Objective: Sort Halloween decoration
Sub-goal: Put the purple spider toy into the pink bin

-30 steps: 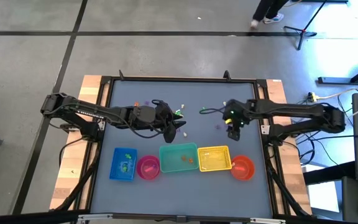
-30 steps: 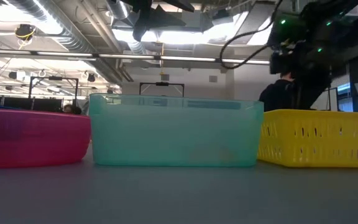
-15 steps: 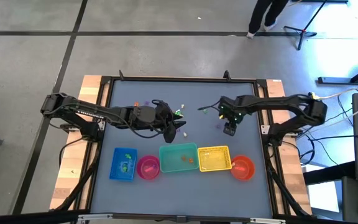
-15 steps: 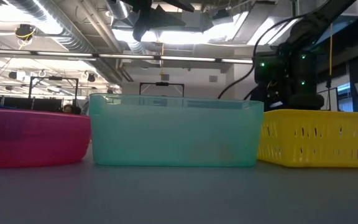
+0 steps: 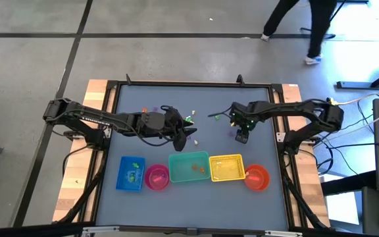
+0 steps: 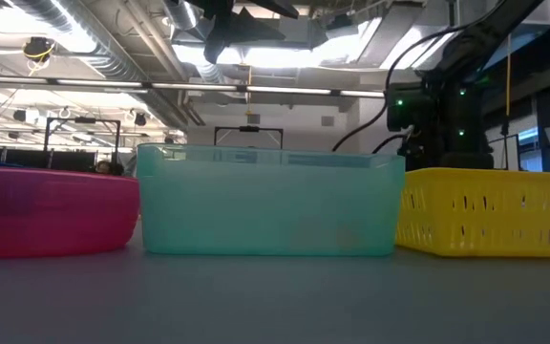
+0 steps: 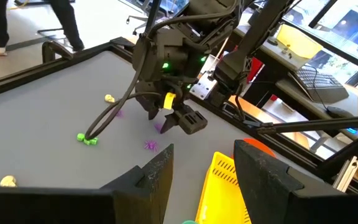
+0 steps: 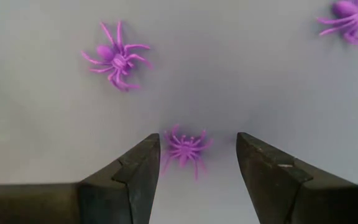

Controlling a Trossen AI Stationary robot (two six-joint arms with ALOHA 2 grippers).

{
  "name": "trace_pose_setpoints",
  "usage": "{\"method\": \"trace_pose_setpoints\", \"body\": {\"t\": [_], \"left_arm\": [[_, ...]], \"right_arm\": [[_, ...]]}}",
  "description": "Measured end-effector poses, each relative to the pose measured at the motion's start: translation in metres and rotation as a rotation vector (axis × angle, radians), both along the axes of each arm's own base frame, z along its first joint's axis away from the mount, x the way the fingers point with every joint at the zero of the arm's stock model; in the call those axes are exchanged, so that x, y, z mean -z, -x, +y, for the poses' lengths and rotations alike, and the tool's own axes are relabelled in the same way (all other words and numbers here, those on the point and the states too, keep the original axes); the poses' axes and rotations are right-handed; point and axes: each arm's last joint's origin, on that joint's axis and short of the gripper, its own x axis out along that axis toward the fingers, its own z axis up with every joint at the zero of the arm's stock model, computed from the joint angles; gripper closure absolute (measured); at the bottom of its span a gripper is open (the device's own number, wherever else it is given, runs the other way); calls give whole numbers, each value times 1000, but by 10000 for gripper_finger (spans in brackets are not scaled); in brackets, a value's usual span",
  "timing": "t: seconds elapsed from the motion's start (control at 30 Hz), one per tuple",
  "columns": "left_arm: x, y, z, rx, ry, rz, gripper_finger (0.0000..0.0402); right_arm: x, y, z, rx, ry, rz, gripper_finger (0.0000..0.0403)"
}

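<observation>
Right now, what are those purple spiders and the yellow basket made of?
The purple spiders look like moulded plastic: one even colour, thin stiff legs, a slight gloss. Whether they are hard or rubbery, I cannot tell. One lies between the right gripper's open fingers. The yellow basket also looks like plastic: bright, smooth, with rows of moulded slots in its wall.

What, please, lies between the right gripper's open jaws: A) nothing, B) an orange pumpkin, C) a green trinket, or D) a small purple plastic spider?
D: in the right wrist view a small purple plastic spider lies on the grey table between the open jaws of the right gripper.
</observation>
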Motion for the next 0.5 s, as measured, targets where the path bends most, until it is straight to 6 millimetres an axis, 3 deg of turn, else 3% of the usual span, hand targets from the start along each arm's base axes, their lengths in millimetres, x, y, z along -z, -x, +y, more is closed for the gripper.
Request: {"method": "trace_pose_setpoints", "body": {"t": [0.37,0.5], "left_arm": [[0,0,0,0,0,2,249],[0,0,0,0,0,2,249]], "right_arm": [[11,-2,-1,-19,-25,52,195],[12,-2,-1,-20,-27,51,219]]}}
